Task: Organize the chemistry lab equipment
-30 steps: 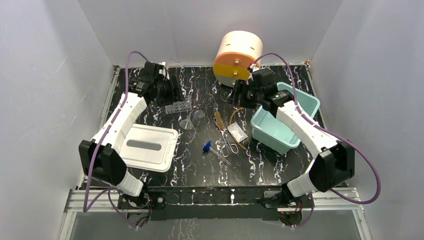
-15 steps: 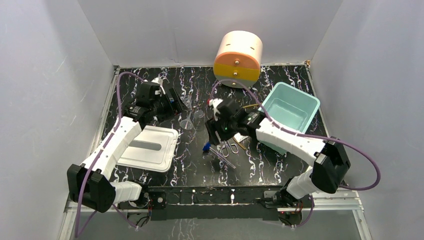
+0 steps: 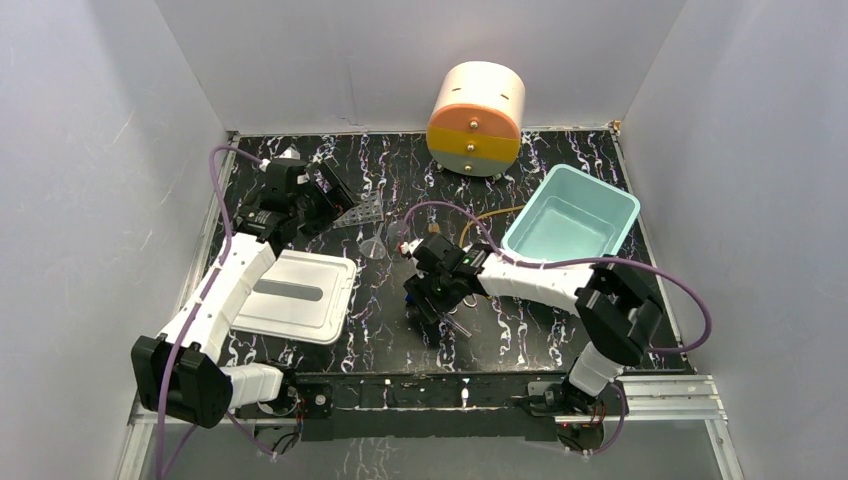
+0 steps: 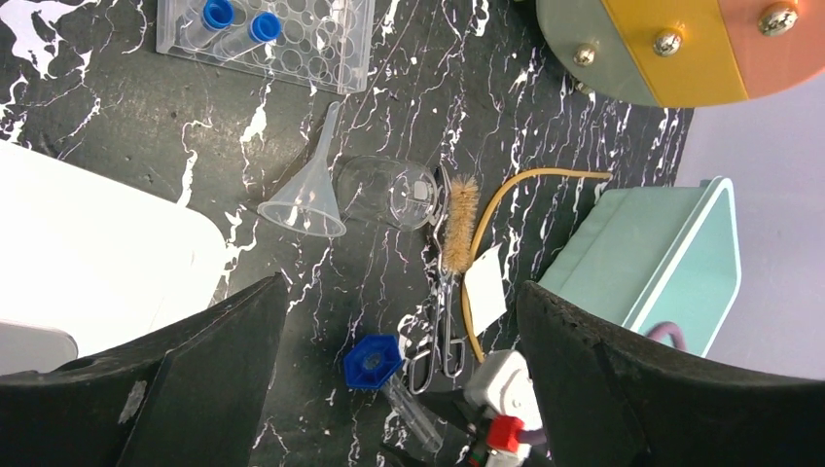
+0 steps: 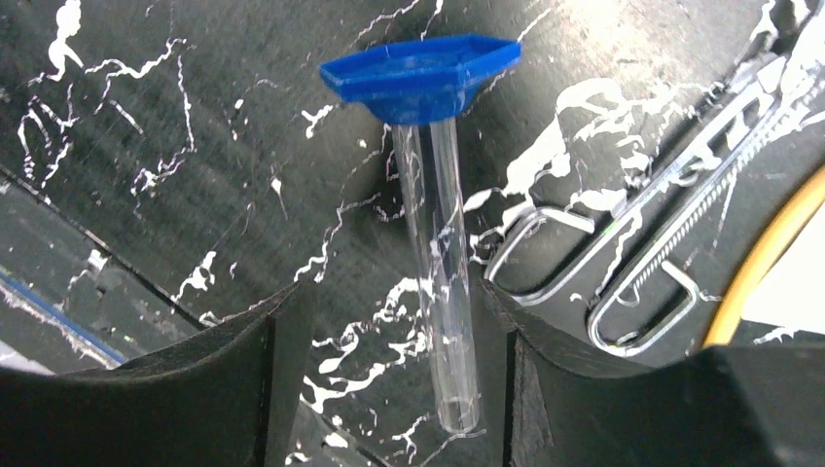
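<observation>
Lying tube: flat on the black bench, blue cap at its far end from the wrist camera, scissors just beside it.
Right gripper: low over the tube, fingers apart, one on each side (whether they touch it cannot be told).
Left gripper: raised above the bench, fingers wide apart, holding nothing.
Rack: two blue-capped tubes stand in it.
Funnel: on its side, near the brush.
</observation>
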`<state>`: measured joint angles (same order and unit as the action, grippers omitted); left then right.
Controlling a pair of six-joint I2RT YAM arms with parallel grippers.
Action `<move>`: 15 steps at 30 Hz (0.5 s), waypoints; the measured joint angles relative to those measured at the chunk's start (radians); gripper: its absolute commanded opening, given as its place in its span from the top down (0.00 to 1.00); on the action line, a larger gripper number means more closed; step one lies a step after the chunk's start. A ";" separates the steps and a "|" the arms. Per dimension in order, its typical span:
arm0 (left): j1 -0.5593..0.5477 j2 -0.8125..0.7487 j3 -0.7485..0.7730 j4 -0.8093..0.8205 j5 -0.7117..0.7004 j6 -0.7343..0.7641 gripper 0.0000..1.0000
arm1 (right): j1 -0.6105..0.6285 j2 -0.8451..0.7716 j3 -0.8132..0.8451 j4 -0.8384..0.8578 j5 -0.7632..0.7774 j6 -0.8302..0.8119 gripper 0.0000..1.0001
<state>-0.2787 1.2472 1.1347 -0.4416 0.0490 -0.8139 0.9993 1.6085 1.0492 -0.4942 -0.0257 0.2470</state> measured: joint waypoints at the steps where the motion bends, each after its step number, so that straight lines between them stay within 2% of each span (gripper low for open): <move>1: 0.002 -0.003 -0.001 0.000 0.000 -0.006 0.13 | 0.001 0.015 0.000 0.015 0.000 -0.001 0.35; 7: 0.007 -0.034 -0.014 -0.001 0.001 -0.024 0.14 | 0.004 0.068 -0.001 0.068 0.021 -0.014 0.47; 13: 0.009 -0.039 -0.014 -0.002 0.035 -0.041 0.14 | 0.009 0.112 0.000 0.106 0.099 -0.015 0.49; 15: 0.009 -0.046 -0.014 -0.006 0.044 -0.047 0.14 | 0.012 0.122 0.000 0.113 0.127 -0.015 0.58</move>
<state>-0.2699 1.2015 1.1206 -0.4473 0.0933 -0.8612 1.0111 1.7309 1.0489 -0.3809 0.1013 0.2317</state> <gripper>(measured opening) 0.864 0.514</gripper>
